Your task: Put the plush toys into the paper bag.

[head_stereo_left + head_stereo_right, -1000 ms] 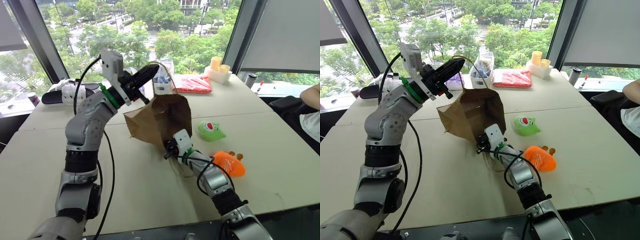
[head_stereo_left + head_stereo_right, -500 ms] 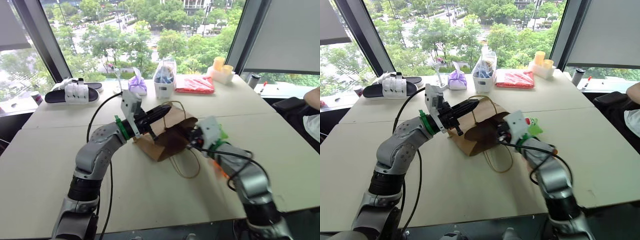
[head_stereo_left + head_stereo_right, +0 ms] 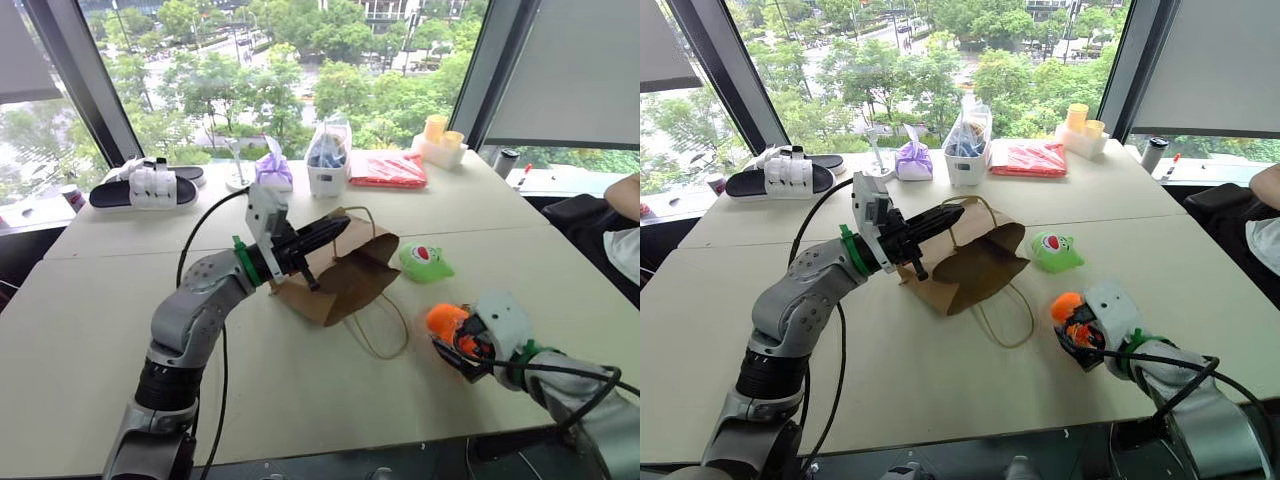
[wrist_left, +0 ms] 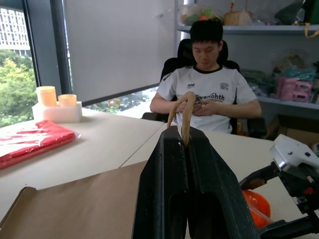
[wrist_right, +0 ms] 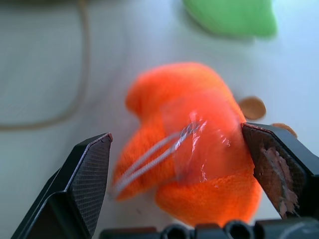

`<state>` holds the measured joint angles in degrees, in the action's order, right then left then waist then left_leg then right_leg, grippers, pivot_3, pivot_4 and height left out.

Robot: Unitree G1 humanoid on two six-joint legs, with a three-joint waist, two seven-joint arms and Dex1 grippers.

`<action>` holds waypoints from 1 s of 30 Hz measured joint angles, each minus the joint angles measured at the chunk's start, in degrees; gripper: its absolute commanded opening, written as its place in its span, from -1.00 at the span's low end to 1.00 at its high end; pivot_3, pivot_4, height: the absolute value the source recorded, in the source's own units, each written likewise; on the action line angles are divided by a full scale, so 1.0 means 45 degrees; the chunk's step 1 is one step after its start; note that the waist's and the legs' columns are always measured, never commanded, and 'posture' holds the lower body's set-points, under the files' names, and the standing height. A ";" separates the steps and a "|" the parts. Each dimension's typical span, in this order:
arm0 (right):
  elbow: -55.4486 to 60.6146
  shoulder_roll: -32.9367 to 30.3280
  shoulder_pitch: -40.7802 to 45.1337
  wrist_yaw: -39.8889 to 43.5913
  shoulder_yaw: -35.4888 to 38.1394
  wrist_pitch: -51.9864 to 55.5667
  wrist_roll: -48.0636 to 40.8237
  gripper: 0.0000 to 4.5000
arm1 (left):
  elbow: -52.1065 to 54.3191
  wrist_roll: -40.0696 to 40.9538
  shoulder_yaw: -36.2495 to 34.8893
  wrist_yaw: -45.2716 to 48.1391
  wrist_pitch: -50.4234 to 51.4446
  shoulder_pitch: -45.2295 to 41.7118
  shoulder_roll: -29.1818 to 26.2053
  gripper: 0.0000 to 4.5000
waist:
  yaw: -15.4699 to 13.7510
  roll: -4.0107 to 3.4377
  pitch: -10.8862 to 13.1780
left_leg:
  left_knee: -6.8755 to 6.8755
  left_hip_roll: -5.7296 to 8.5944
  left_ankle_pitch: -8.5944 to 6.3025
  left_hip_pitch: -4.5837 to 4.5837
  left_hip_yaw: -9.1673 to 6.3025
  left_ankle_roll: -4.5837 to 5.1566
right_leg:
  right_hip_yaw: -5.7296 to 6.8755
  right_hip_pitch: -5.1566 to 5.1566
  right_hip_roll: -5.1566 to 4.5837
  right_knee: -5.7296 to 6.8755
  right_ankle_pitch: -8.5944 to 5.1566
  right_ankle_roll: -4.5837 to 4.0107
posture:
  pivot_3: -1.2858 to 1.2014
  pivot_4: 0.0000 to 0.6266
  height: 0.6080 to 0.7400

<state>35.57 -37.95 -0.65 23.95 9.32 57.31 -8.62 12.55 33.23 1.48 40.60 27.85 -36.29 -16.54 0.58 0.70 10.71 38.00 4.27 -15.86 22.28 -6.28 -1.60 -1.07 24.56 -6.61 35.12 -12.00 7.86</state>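
Holding a handle (image 4: pixel 185 112) tight, the left end effector (image 3: pixel 325 234) keeps the bag (image 3: pixel 345 270) up on the desk (image 3: pixel 90 330), while the right end effector (image 5: pixel 184 164), spread wide, frames the orange toy (image 5: pixel 192 144) near the green toy (image 3: pixel 424 262).

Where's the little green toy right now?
The green plush toy lies on the table, right of the paper bag and beyond the orange toy.

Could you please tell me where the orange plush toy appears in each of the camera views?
Left eye: orange plush toy lower right, at right end effector.
Right eye: lower right.
Left wrist: bottom right.
Right wrist: centre.
Shared landmark: paper bag.
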 measured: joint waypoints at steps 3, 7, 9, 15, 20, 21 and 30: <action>-0.0954 -0.0171 -0.0024 -0.0113 -0.0377 -0.1063 0.0445 0.88 | 0.0000 -0.0007 -0.0001 0.0001 0.0020 -0.0003 -0.0030 -1.00 | -0.0003 0.0000 0.0000 | 0.0000 -0.0001 0.0000 -0.0002 -0.0001 0.0000 | 0.0002 0.0000 0.0003 0.0001 0.0000 0.0000 | 0.03 -0.52 1.00; -0.1682 -0.0154 0.0260 -0.0248 -0.0437 -0.1746 0.0643 0.21 | 0.0002 -0.0008 -0.0006 0.0036 0.0065 -0.0005 -0.0146 -1.00 | -0.0009 0.0000 0.0000 | 0.0000 0.0000 0.0000 -0.0002 -0.0002 -0.0001 | 0.0000 -0.0002 0.0001 0.0000 0.0000 0.0000 | 0.03 -0.52 1.00; -0.1743 -0.0157 0.0419 -0.0211 -0.0381 -0.1859 0.0636 -0.23 | 0.0002 -0.0009 -0.0010 0.0054 0.0071 -0.0005 -0.0245 -1.00 | -0.0011 0.0000 0.0000 | 0.0000 -0.0001 0.0000 -0.0002 -0.0005 0.0000 | 0.0001 -0.0002 0.0002 0.0000 0.0000 0.0000 | 0.03 -0.52 1.00; -0.1545 -0.0330 0.0755 0.0391 -0.0275 -0.1927 0.0275 -0.82 | 0.0005 -0.0010 -0.0048 0.0092 0.0070 0.0002 -0.0427 -1.00 | -0.0013 -0.0001 0.0001 | 0.0000 -0.0001 0.0000 -0.0001 -0.0005 0.0000 | -0.0002 -0.0002 0.0001 -0.0001 0.0000 0.0000 | 0.03 -0.52 1.00; -0.0549 -0.0528 0.2844 0.1275 -0.0309 -0.1230 -0.0860 -0.82 | 0.0016 0.0003 -0.0043 0.0151 0.0099 0.0002 -0.0460 -1.00 | 0.0023 -0.0001 0.0001 | -0.0002 -0.0007 0.0000 -0.0005 -0.0014 0.0000 | 0.0006 -0.0001 0.0008 0.0001 0.0000 0.0000 | 0.03 -0.52 1.00; -0.0421 -0.0487 0.3413 0.1370 -0.0588 -0.1130 -0.0984 -0.82 | 0.0020 0.0006 -0.0050 0.0176 0.0115 0.0003 -0.0490 -1.00 | 0.0013 0.0000 0.0001 | -0.0002 -0.0007 0.0000 -0.0004 -0.0017 0.0000 | 0.0009 -0.0002 0.0008 0.0001 0.0000 0.0000 | 0.03 -0.52 1.00; -0.3021 0.2194 0.5814 0.0808 -0.4774 -0.2350 -0.0171 -0.82 | 0.0041 0.0252 -0.0041 0.0213 0.0146 -0.0019 -0.0324 -1.00 | 0.0010 0.0002 0.0001 | -0.0003 0.0003 0.0002 0.0002 -0.0032 -0.0004 | 0.0006 0.0006 -0.0001 -0.0002 0.0001 -0.0001 | 0.03 -0.52 1.00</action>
<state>21.97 -28.07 25.52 27.59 -12.17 46.73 -9.39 12.73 34.36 1.30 41.56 28.50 -36.38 -18.00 0.62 0.70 10.72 37.99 4.28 -15.85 22.29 -6.43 -1.61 -1.04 24.58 -6.61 35.11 -12.00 7.86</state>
